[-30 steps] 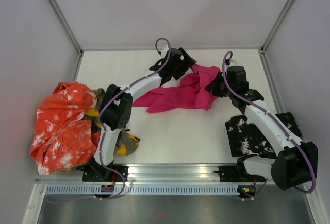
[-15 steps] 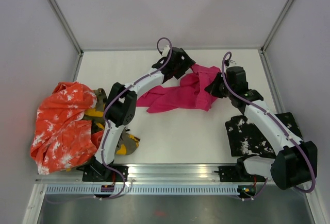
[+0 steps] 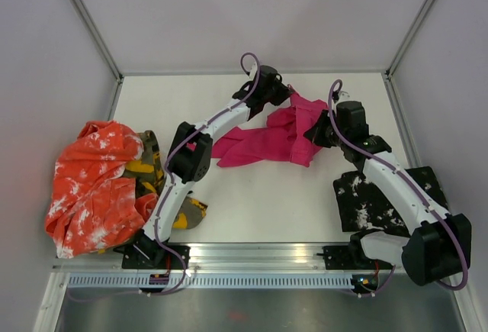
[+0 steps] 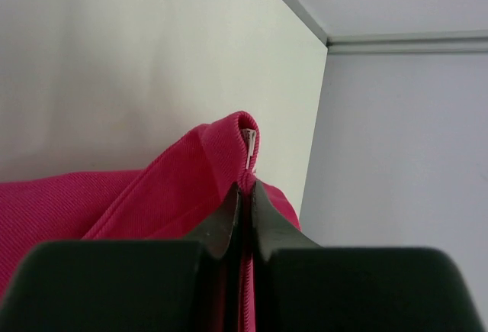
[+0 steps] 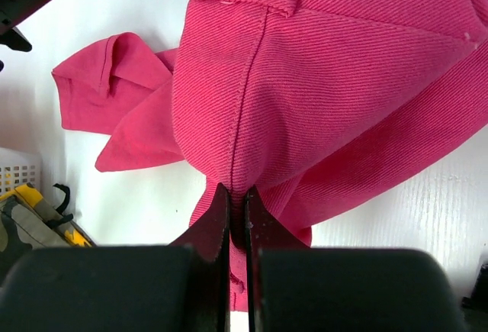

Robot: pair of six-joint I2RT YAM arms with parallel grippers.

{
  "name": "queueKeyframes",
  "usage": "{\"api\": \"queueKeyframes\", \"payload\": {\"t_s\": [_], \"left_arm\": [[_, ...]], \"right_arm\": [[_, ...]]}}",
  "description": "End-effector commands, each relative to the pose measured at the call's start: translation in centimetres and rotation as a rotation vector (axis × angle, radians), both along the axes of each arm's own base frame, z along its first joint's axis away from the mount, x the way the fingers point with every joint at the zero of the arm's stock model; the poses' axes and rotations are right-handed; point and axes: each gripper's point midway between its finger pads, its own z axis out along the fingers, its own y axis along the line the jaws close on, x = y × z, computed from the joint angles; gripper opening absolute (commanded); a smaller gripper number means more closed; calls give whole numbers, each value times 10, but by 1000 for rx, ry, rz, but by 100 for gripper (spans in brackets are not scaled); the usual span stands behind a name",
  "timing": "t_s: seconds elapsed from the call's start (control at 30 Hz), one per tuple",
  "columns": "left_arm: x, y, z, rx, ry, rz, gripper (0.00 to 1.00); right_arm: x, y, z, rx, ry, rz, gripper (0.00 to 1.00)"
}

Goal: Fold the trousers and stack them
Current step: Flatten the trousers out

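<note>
the magenta-pink trousers [image 3: 263, 141] are spread crumpled on the white surface [image 3: 259, 202]. the left claw [image 4: 245, 188] is clenched on a seamed fold at the far edge of this pair, and cloth is pinched between its closed fingers. the right claw [image 5: 236, 198] is clenched on a stitched seam at the right side of the same pair, where the cloth is bunched. the orange-white mottled trousers [image 3: 91, 183] are heaped well to the left of the pink pair. the olive-yellow camouflage trousers [image 3: 149, 166] are seen touching them, on the side nearer the pink pair. the black white-splattered trousers [image 3: 366, 202] are laid apart, to the near right of the pink pair.
</note>
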Motion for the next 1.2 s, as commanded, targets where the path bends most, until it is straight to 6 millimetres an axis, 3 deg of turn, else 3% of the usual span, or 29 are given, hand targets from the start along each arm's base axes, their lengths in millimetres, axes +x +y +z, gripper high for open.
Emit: {"api": "queueKeyframes", "payload": {"t_s": [0.0,0.03,0.1,0.13,0.2,0.23,0.27,0.33,0.37,0.4,0.47,0.5,0.53,0.6,0.63,0.67,0.7,0.73,0.77,0.8,0.83,0.87,0.9,0.93,0.97,1.03,1.07,1.13,1.17], "left_arm": [[8,-7,31,-118,-26,-18,2],[10,0,35,-114,-31,-18,2],[22,36,53,-48,-80,27,2],[25,56,55,12,-79,71,2],[37,110,88,97,-143,159,2],[37,130,90,147,-150,175,2],[42,167,126,152,-200,248,2],[40,207,148,221,-237,303,2],[42,237,165,246,-258,354,2],[33,261,201,262,-309,414,2],[22,304,246,375,-383,500,2],[11,315,277,414,-442,521,2],[0,323,320,498,-545,525,2],[-12,328,350,577,-601,524,2],[-18,322,373,604,-661,513,2],[-18,317,375,621,-669,503,2],[-17,307,374,630,-678,488,2],[-11,284,359,648,-672,442,2],[-5,269,347,652,-665,408,2],[0,251,332,648,-653,374,2],[9,216,302,624,-620,312,2],[13,193,286,600,-611,267,2],[16,169,275,558,-609,247,2],[19,126,237,558,-584,179,2],[21,105,221,546,-581,162,2],[12,51,205,459,-598,114,2],[16,30,171,449,-565,84,2],[11,-1,155,345,-541,80,2],[12,-13,135,324,-520,63,2]], "right_arm": [[-1,-4,7,-19,-32,0,0],[2,-6,8,-28,-39,-16,0],[7,-5,4,-34,-34,-13,0],[12,1,1,-28,-23,14,0],[22,14,5,1,-40,50,0],[28,32,6,33,-28,99,0],[34,47,12,52,-52,131,0],[39,101,31,81,-79,257,0],[37,126,43,104,-90,312,0],[36,164,71,157,-124,385,0],[22,203,113,309,-110,464,0],[16,218,153,369,-161,492,0],[12,219,172,406,-178,494,0],[7,199,215,433,-272,447,0],[10,185,219,423,-288,394,0],[31,148,214,398,-288,257,0],[32,122,199,419,-235,173,0],[39,101,183,413,-196,110,0],[54,63,160,376,-164,-13,0],[54,39,123,301,-99,-83,0],[49,19,94,234,-24,-143,0],[51,-14,61,170,31,-235,0],[47,-30,44,130,69,-264,0],[42,-45,30,108,102,-292,0],[37,-71,8,82,144,-348,0],[28,-103,-6,21,172,-409,0],[25,-132,-11,7,184,-475,0],[13,-158,-11,-44,197,-534,0],[9,-170,-8,-51,198,-568,0]]}}
